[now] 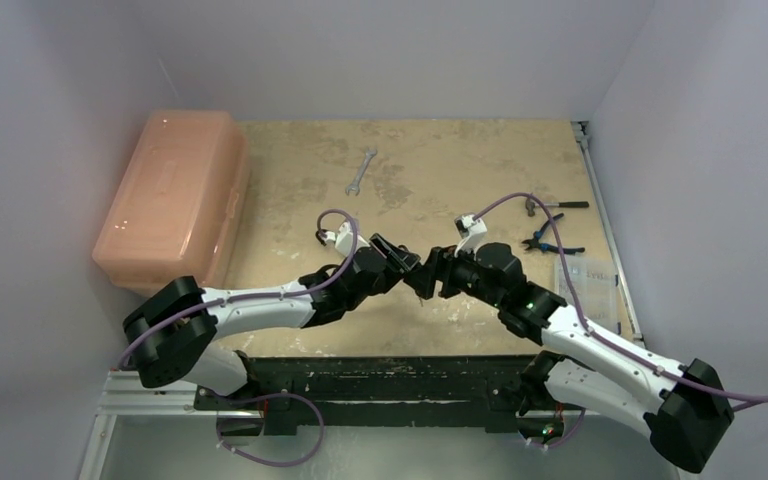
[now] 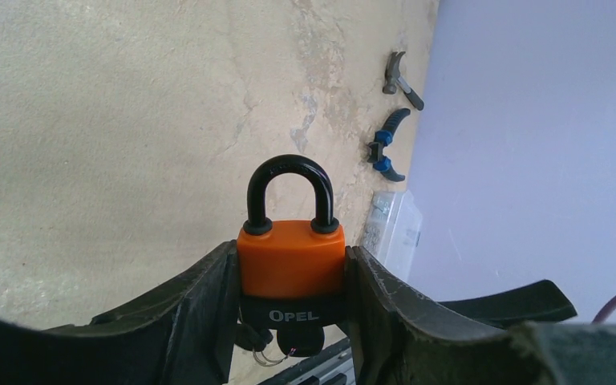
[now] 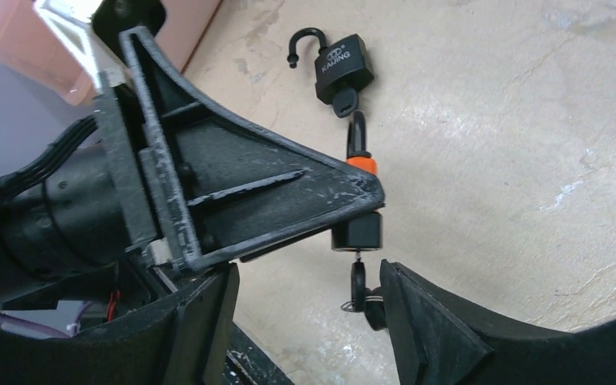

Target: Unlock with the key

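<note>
As L gripper (image 1: 405, 262) clamps padlock (image 2: 290, 261), arms (image 1: 260, 298) tip-to-tip

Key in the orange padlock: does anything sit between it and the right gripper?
Nothing visible. The key hangs under the orange padlock, clamped by the left gripper, and sits in the gap between the open fingers of the right gripper. The black padlock lies farther off, clear of it.

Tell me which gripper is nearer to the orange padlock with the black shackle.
Left. The left gripper clamps the orange padlock between its fingers. The right gripper sits at the keyhole end, fingers open either side of the black key.
</note>
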`<state>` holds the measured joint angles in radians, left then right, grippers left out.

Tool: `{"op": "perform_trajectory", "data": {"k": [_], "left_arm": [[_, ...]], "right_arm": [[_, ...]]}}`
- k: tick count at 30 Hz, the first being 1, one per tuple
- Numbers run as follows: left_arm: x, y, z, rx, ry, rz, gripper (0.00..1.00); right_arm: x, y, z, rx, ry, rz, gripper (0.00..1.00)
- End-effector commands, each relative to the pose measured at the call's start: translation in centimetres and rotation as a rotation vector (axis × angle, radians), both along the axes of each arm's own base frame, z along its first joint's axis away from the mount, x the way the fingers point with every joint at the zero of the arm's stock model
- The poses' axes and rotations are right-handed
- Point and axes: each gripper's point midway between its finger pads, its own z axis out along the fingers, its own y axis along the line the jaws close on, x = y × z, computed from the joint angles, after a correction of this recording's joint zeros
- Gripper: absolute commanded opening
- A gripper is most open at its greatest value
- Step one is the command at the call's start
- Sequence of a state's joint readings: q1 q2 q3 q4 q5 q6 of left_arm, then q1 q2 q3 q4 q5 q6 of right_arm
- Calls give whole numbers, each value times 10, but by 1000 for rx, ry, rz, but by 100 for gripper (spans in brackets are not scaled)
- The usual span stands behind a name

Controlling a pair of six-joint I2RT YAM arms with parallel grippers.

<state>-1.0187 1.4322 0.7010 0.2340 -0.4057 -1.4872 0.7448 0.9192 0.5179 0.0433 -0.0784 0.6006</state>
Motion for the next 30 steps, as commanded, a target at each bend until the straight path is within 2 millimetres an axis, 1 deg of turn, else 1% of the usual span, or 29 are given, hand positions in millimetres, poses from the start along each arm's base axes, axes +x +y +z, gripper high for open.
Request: {"op": "perform_trajectory", "data": {"k": [1, 4, 6, 8, 12, 17, 21, 24, 26, 30], "left_arm": [[-1, -21, 15, -21, -24, -44, 0], [-1, -24, 14, -31, -21, -48, 0], [-1, -24, 13, -30, -18, -48, 0], [-1, -24, 13, -36, -14, -49, 0], [-1, -26, 13, -50, -11, -56, 0], [-1, -26, 14, -53, -12, -58, 0], [-1, -25, 14, -50, -11, -55, 0], [0, -24, 13, -50, -9, -51, 0], [1, -23, 13, -50, -9, -49, 0], [2, -21, 13, -47, -10, -45, 0]], "right_arm": [[4, 2, 46, 66, -126, 20, 71], [4, -4, 39, 26, -124, 7, 68], [10, -14, 30, -32, -123, -41, 66], [11, -19, 21, -72, -109, -54, 65], [11, -19, 16, -78, -109, -50, 59], [13, -19, 4, -113, -90, -47, 53], [10, -19, -4, -122, -77, -34, 51], [6, -17, -5, -114, -73, -14, 49], [4, -16, -6, -108, -68, -5, 46], [5, -19, -13, -115, -45, -33, 43]]}}
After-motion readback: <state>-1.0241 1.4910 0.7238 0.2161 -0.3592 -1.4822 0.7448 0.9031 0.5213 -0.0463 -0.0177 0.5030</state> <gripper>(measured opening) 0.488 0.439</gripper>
